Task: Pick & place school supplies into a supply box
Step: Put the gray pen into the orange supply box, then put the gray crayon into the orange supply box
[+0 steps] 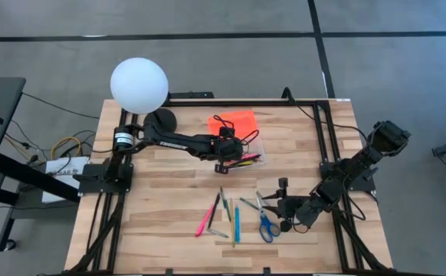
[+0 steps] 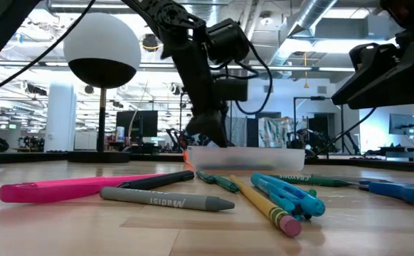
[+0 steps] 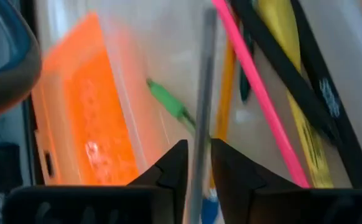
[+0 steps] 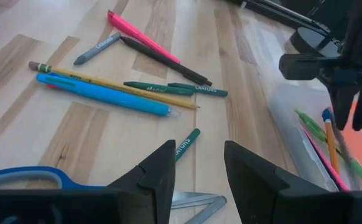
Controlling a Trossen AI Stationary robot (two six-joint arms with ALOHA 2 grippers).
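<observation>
The supply box [image 1: 242, 153] is a clear tub with its orange lid [image 1: 233, 123] lying behind it. It holds pink, black, yellow and orange pens [image 3: 274, 106]. My left gripper [image 1: 227, 159] hangs over the box, letting go of a thin grey pen [image 3: 203, 93]. Loose supplies lie flat on the near table: a pink marker [image 1: 205, 218], a blue pen [image 4: 103, 93], a pencil [image 2: 264, 206], green crayons [image 4: 186, 144] and blue-handled scissors [image 1: 267, 225]. My right gripper [image 4: 196, 168] is open, low over the scissors and a green crayon, touching nothing. My left gripper releases the grey pen [image 3: 198, 168] from between its two fingers [image 3: 171, 171], coming from above and pointing down into the box. The pen runs on past the fingertips over the pens inside the box. Whether its far end rests on them cannot be told.
A white globe lamp [image 1: 139, 84] on a black base stands at the far left of the table, beside the left arm. Black frame rails [image 1: 326, 138] run along the table's edges. Bare wood [image 1: 162, 199] lies left of the loose pens.
</observation>
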